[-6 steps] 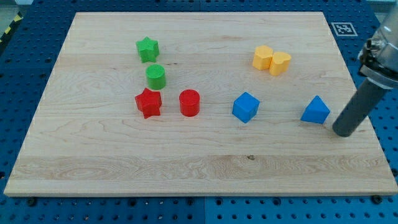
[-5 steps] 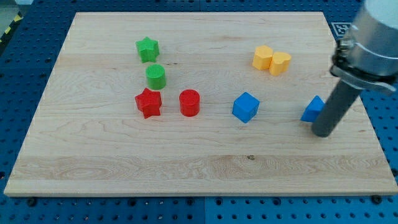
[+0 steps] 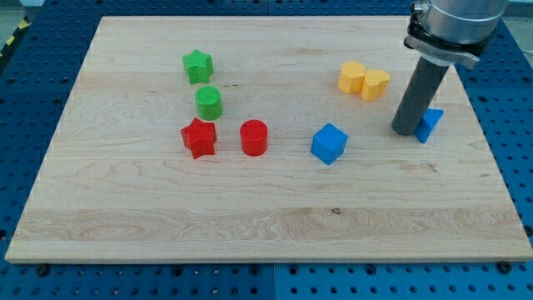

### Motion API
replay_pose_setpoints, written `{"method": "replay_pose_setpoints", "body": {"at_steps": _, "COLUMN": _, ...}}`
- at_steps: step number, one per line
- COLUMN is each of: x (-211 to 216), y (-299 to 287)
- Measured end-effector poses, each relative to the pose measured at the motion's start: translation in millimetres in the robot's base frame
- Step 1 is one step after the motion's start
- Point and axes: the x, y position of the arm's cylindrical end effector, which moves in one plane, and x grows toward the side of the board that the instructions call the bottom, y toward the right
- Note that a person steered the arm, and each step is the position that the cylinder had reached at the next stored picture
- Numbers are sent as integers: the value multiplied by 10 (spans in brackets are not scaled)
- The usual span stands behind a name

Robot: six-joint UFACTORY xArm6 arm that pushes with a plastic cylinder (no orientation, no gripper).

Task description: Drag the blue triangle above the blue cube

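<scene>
The blue triangle (image 3: pixel 430 124) lies at the view's right on the wooden board (image 3: pixel 250 217), partly hidden behind my rod. My tip (image 3: pixel 405 130) rests on the board touching the triangle's left side. The blue cube (image 3: pixel 329 143) sits to the left of the tip and a little lower in the view, apart from it.
Two yellow blocks (image 3: pixel 364 80) sit side by side above and left of the tip. A red cylinder (image 3: pixel 254 137) and red star (image 3: pixel 199 137) lie left of the cube. A green cylinder (image 3: pixel 209 102) and green star (image 3: pixel 197 66) stand above them.
My tip has swung from the triangle's lower right to its left side, moving left and up. The blue triangle has shifted up and slightly right. Other blocks have not moved.
</scene>
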Motion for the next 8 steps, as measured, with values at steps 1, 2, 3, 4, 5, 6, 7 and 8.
{"method": "replay_pose_setpoints", "body": {"at_steps": 1, "x": 473, "y": -4}}
{"method": "replay_pose_setpoints", "body": {"at_steps": 2, "x": 720, "y": 193}}
{"method": "replay_pose_setpoints", "body": {"at_steps": 3, "x": 696, "y": 846}}
{"method": "replay_pose_setpoints", "body": {"at_steps": 4, "x": 460, "y": 1056}}
{"method": "replay_pose_setpoints", "body": {"at_steps": 5, "x": 229, "y": 496}}
{"method": "replay_pose_setpoints", "body": {"at_steps": 6, "x": 49, "y": -126}}
{"method": "replay_pose_setpoints", "body": {"at_steps": 7, "x": -23, "y": -315}}
{"method": "replay_pose_setpoints", "body": {"at_steps": 8, "x": 166, "y": -94}}
